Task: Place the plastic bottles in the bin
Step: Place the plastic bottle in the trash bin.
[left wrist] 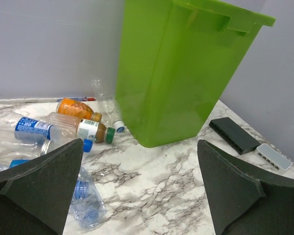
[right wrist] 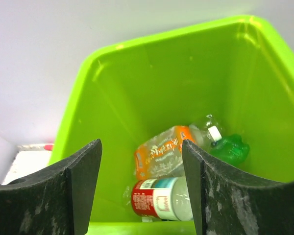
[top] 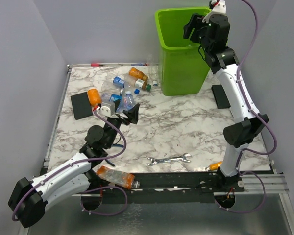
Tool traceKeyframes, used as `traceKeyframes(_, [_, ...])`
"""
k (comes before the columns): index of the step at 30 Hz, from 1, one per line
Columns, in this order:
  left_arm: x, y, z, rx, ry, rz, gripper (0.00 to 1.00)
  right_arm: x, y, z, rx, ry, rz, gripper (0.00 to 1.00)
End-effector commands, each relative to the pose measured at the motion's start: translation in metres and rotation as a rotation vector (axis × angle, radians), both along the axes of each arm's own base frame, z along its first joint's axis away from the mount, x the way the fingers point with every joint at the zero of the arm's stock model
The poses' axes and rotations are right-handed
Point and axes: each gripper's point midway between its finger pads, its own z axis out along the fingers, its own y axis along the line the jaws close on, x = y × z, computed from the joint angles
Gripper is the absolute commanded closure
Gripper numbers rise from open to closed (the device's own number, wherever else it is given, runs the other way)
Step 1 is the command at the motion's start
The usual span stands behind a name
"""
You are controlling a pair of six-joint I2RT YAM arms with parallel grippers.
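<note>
The lime-green bin [top: 181, 54] stands at the back right of the table. My right gripper [top: 196, 27] hangs over its mouth, open, nothing between its fingers. In the right wrist view my right gripper [right wrist: 142, 147] looks down into the bin [right wrist: 112, 49], where an orange-labelled bottle [right wrist: 161, 156], a red-labelled bottle [right wrist: 161, 198] and a green bottle [right wrist: 230, 149] lie. Several plastic bottles [top: 127, 88] lie in a heap left of the bin. My left gripper [top: 130, 115] is open just in front of that heap. A clear crushed bottle [left wrist: 85, 200] lies by its left finger.
A silver wrench [top: 169, 159] lies near the front edge, an orange-handled screwdriver [top: 214, 166] by the right arm's base. Black blocks sit at the left [top: 81, 105] and right of the bin [top: 220, 96]. One orange bottle [top: 116, 177] lies at the table's near edge.
</note>
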Motion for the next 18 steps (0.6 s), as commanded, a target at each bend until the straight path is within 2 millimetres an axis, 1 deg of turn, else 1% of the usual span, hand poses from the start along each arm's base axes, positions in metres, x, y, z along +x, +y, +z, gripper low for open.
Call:
traceKeyframes(1, [0.001,-0.002,0.006,-0.004,-0.006,0.0,0.01,-0.036,-0.005,0.062,0.091,-0.115,0.028,0.3])
traceKeyframes(2, [0.002,-0.001,0.005,-0.003,-0.001,0.005,0.01,-0.049,0.0,0.077,0.122,-0.152,0.071,0.3])
traceKeyframes(3, [0.003,0.0,0.003,-0.005,0.004,0.013,0.01,-0.061,0.005,0.086,0.149,-0.184,0.122,0.31])
traceKeyframes(4, [0.004,0.001,0.003,-0.006,0.01,0.022,0.01,-0.085,0.009,0.106,0.185,-0.238,0.182,0.31])
traceKeyframes(5, [0.005,0.002,0.001,-0.004,0.016,0.034,0.01,-0.104,0.019,0.112,0.201,-0.266,0.259,0.32])
traceKeyframes(6, [0.007,0.004,-0.001,-0.001,0.026,0.05,0.01,-0.122,0.028,0.112,0.214,-0.281,0.335,0.32])
traceKeyframes(7, [0.009,0.007,-0.003,0.003,0.036,0.071,0.01,-0.144,0.036,0.114,0.224,-0.299,0.41,0.32])
traceKeyframes(9, [0.014,0.018,-0.008,0.008,0.057,0.137,0.01,-0.182,0.052,0.1,0.234,-0.302,0.55,0.33])
traceKeyframes(10, [0.016,0.024,-0.01,0.009,0.069,0.177,0.01,-0.2,0.057,0.091,0.244,-0.296,0.604,0.33])
traceKeyframes(12, [0.021,0.04,-0.015,0.018,0.099,0.272,0.01,-0.227,0.061,0.058,0.275,-0.237,0.67,0.33])
traceKeyframes(13, [0.024,0.045,-0.019,0.034,0.118,0.308,0.01,-0.237,0.06,0.038,0.29,-0.2,0.682,0.33])
traceKeyframes(14, [0.027,0.049,-0.026,0.062,0.154,0.345,0.01,-0.244,0.059,0.018,0.304,-0.16,0.682,0.33])
traceKeyframes(16, [0.035,0.055,-0.042,0.114,0.249,0.427,0.01,-0.254,0.053,-0.032,0.309,-0.066,0.659,0.33])
traceKeyframes(18, [0.044,0.057,-0.065,0.169,0.361,0.498,0.01,-0.263,0.044,-0.075,0.312,0.018,0.614,0.33])
